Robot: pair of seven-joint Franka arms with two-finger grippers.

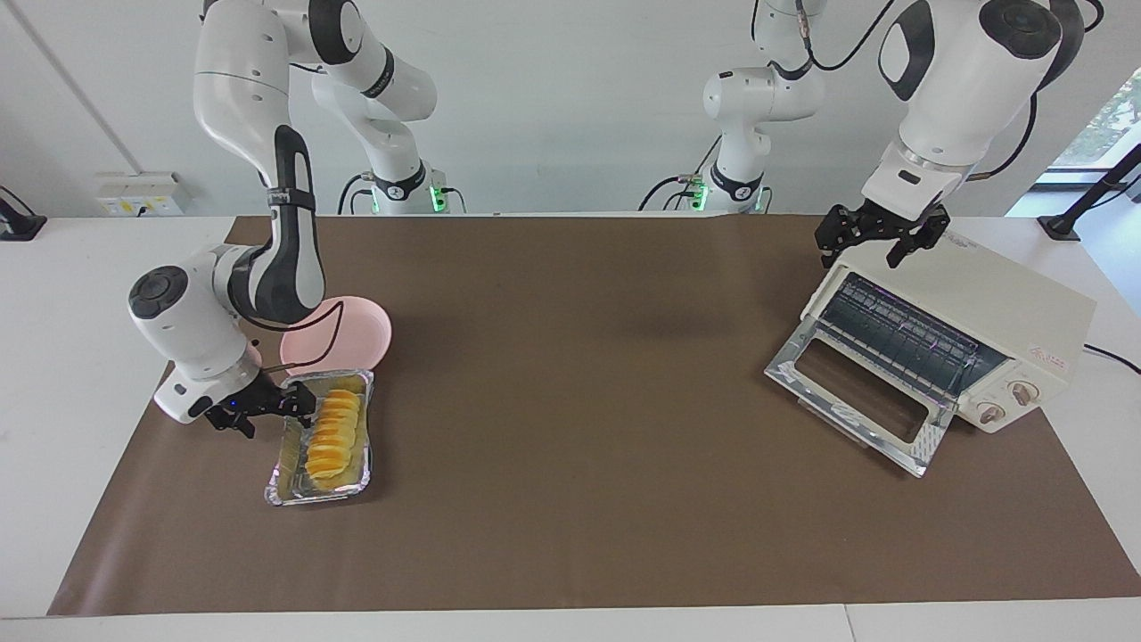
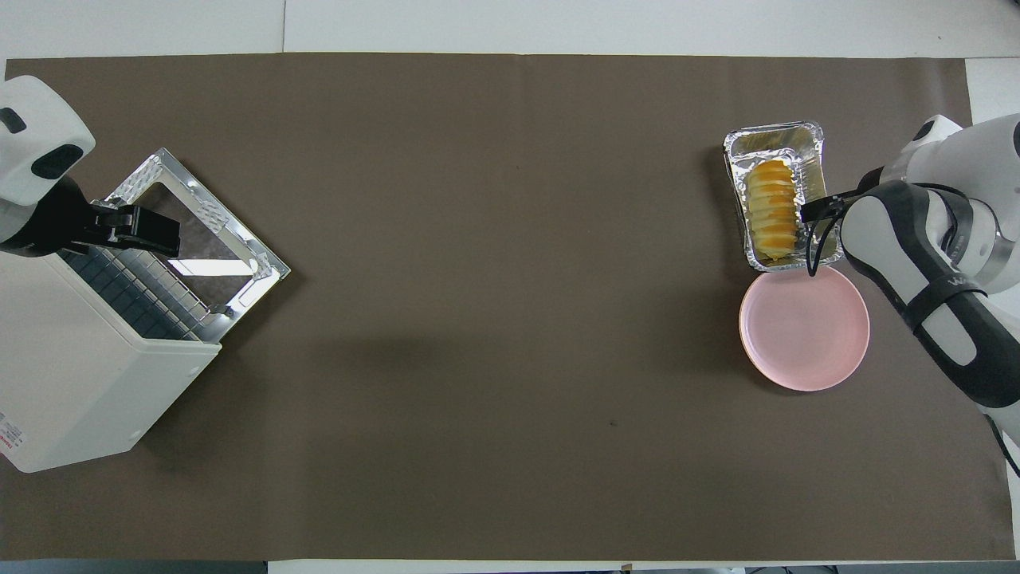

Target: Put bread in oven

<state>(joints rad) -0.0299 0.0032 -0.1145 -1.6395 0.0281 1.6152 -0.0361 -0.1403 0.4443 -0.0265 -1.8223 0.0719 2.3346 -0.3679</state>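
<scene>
The bread point(image 1: 333, 432) lies in the foil tray point(image 1: 287, 481) at the right arm's end of the surface, its long axis running away from the robots. The right pincer point(image 1: 299, 408) is low at the tray's rim, just beside the loaf; it is almost fully open. The left pincer point(image 1: 878, 237) hovers over the oven point(image 1: 1007, 312), whose door hangs open; this pincer is fully open

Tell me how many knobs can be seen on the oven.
2, side by side on the oven front panel beside the open door: one knob and another knob. The overhead view shows neither.
</scene>
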